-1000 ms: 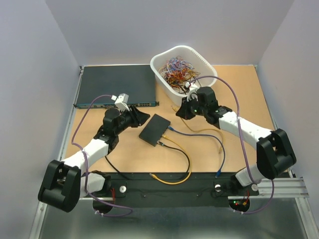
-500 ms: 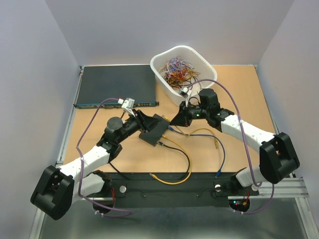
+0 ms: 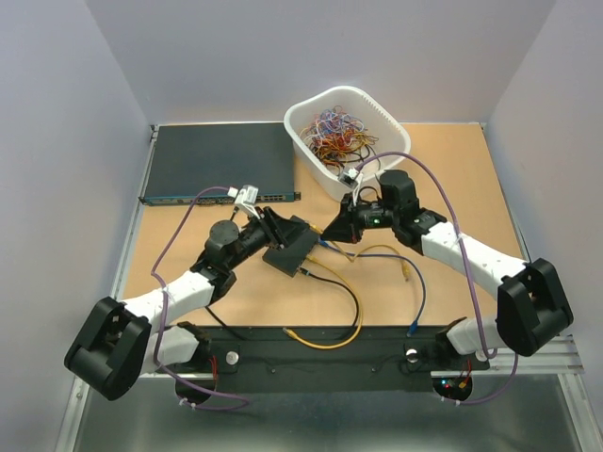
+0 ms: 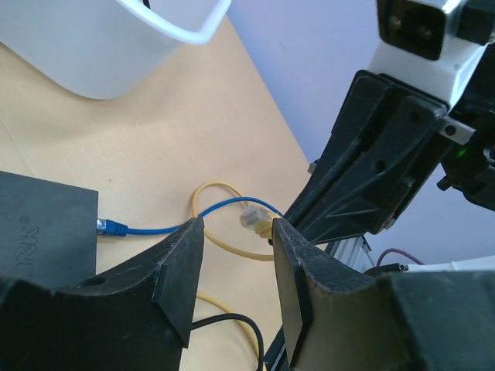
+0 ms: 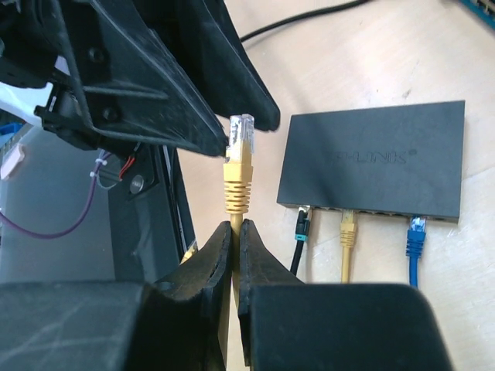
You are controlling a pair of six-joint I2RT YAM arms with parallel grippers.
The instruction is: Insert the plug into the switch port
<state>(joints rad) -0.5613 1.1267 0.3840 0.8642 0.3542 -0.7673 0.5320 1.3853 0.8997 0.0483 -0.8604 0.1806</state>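
Note:
My right gripper point(image 5: 236, 226) is shut on a yellow cable just behind its plug point(image 5: 240, 143), which points out beyond the fingertips. The small black switch point(image 5: 379, 158) lies flat to the right of the plug. Its port row point(image 5: 379, 209) faces me, with a black, a yellow and a blue cable plugged in. My left gripper point(image 4: 237, 226) is open with nothing between its fingers; the yellow plug point(image 4: 255, 222) hangs just past its fingertips. From above, both grippers meet over the switch point(image 3: 290, 247): the left gripper point(image 3: 281, 226) at its far-left corner, the right gripper point(image 3: 332, 231) at its right.
A white basket point(image 3: 388, 113) full of coloured wires stands behind the right arm. A wide dark rack unit point(image 3: 221, 155) lies at the back left. Yellow point(image 3: 339, 330), blue point(image 3: 420, 292) and black point(image 3: 350, 292) cables trail from the switch toward the near edge.
The left arm has swung right to the switch and its jaws have opened wider. The right gripper has come left and nearer with the yellow plug.

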